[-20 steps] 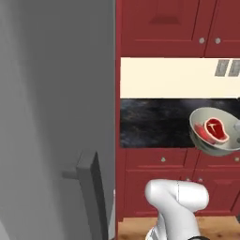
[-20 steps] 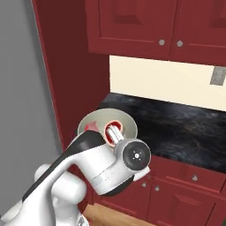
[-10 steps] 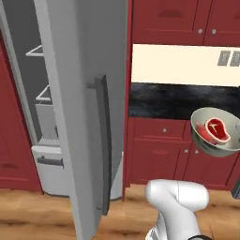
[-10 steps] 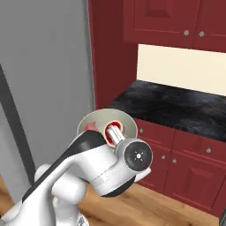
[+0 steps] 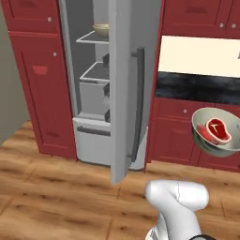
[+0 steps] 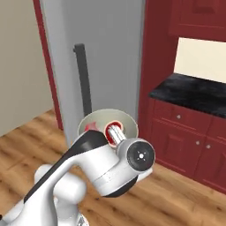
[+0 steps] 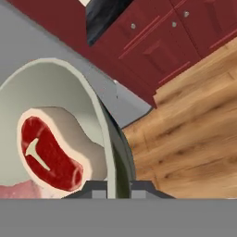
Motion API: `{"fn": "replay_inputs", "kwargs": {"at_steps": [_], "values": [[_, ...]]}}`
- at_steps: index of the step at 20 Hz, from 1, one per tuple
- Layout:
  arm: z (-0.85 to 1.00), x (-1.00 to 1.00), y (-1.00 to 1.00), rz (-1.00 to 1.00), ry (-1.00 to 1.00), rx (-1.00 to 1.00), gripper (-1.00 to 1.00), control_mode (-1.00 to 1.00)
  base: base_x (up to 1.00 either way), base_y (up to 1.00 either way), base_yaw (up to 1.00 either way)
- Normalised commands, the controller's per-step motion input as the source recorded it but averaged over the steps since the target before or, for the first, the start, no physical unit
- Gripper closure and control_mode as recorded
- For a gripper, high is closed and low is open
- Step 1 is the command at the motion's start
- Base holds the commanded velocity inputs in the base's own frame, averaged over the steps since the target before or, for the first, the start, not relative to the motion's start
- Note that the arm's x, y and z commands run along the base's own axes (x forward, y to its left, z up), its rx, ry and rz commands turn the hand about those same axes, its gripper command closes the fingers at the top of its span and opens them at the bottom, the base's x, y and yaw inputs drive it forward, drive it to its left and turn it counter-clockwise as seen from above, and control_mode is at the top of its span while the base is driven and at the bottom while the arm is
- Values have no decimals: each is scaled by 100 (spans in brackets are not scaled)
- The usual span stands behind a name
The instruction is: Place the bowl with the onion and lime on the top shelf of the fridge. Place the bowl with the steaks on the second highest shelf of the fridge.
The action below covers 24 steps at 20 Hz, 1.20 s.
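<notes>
The fridge (image 5: 101,89) is standing open, but its door (image 5: 126,84) is jutting between the shelves and the bowl (image 5: 216,132), so the rim could be knocked against it and the steaks (image 5: 216,131) tipped out. The bowl is being carried over the open floor, its rim apparently being pinched by the closed gripper (image 7: 111,185).

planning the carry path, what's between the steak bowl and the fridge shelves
In the left base view, the open fridge door stands edge-on between the steak bowl and the shelves.

Red cabinets (image 5: 40,89), black counter (image 5: 201,89), wood floor (image 5: 56,197)
</notes>
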Motion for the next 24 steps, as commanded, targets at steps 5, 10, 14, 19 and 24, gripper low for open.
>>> {"fn": "replay_inputs", "kwargs": {"at_steps": [5, 10, 14, 19, 24], "values": [[0, 0, 0, 0, 0, 0, 100, 100, -88, 100, 27], [0, 0, 0, 0, 0, 0, 100, 100, -16, 100, 18], [0, 0, 0, 0, 0, 0, 100, 100, 86, 100, 0], [0, 0, 0, 0, 0, 0, 100, 100, 100, 100, 0], [0, 0, 0, 0, 0, 0, 100, 100, 100, 100, -19]]}}
